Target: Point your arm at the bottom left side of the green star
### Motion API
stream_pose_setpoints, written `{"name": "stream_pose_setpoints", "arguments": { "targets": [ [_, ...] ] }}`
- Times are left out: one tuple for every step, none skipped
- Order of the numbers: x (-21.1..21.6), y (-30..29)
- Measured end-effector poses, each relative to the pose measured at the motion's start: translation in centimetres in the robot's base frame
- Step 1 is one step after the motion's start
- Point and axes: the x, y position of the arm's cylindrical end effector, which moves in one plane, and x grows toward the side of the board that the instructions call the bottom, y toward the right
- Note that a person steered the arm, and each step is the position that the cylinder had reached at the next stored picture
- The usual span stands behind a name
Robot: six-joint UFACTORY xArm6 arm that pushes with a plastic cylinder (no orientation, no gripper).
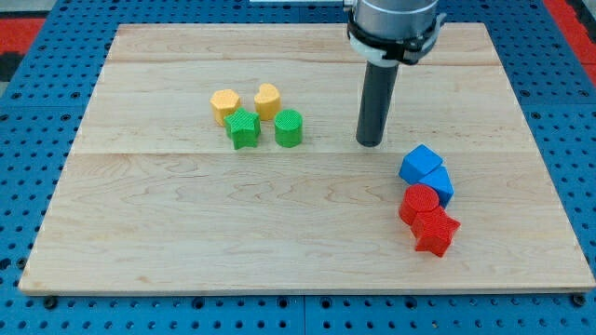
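Note:
The green star (243, 128) lies left of the board's middle, touching a yellow hexagon-like block (224, 105) above it. A green cylinder (289, 127) stands just to its right, with a yellow heart-like block (267, 100) above that. My tip (370, 142) rests on the board well to the right of this group, about a third of the board's width from the green star and roughly level with it.
The wooden board (186, 223) sits on a blue pegboard surface. At the lower right lie a blue cube (420, 165), a second blue block (439, 184), a red cylinder (419, 204) and a red star (435, 232), packed in a line.

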Motion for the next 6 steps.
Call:
{"name": "stream_pose_setpoints", "arguments": {
  "targets": [
    [2.5, -1.1],
    [4.3, -4.3],
    [4.8, -8.6],
    [4.9, -13.2],
    [4.9, -17.3],
    [4.3, -19.8]
  ]
}}
